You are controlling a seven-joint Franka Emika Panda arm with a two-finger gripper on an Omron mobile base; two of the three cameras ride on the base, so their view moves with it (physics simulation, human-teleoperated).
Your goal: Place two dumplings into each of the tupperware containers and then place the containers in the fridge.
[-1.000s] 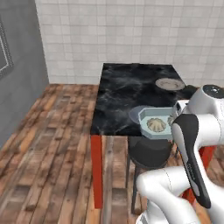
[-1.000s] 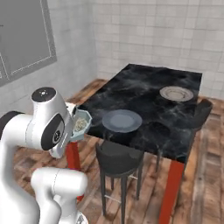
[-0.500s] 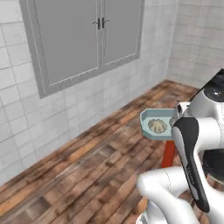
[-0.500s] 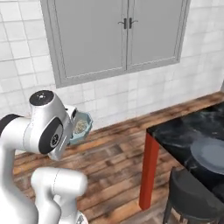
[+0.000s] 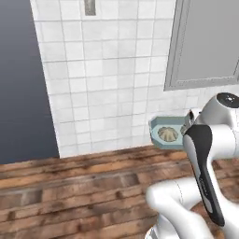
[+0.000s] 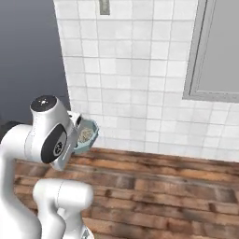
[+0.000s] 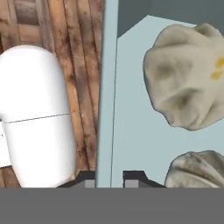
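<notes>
Gripper [image 7: 109, 181] clamped on near rim of tupperware container [image 5: 161, 125], held level in the air so both dumplings [image 7: 186, 83] stay inside; dark panel on far left, likely transit leg

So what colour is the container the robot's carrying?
Pale blue-green tupperware container, clearest in the left base view.

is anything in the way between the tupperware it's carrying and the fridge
Nothing visible blocks it. The gripper is shut on the rim of the tupperware container, which holds two dumplings. A dark grey panel stands to the left, with bare wood floor and tiled wall between. The fridge isn't visible.
</notes>
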